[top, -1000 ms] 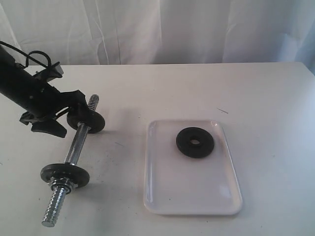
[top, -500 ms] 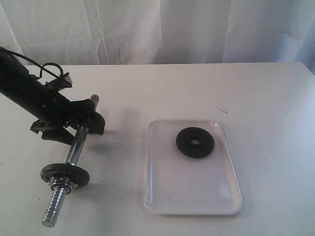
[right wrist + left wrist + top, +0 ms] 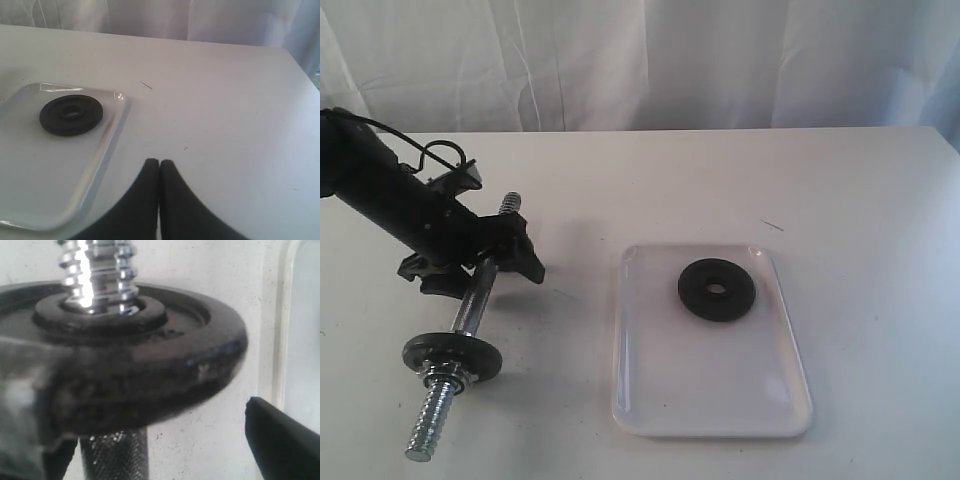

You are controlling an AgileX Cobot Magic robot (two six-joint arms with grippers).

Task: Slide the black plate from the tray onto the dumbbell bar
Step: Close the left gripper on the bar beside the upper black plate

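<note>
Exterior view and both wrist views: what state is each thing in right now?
black plate: lying flat in the tray, untouched
tray: flat on the table, holding only the plate
dumbbell bar: lying on the table, not lifted
left gripper: open, jaws either side of the bar's far disc
right gripper: shut, empty, beside the tray

The left gripper straddles a black disc weight on the dumbbell bar, jaws wide apart. The tray shows its rim close beside them on the table.
</note>
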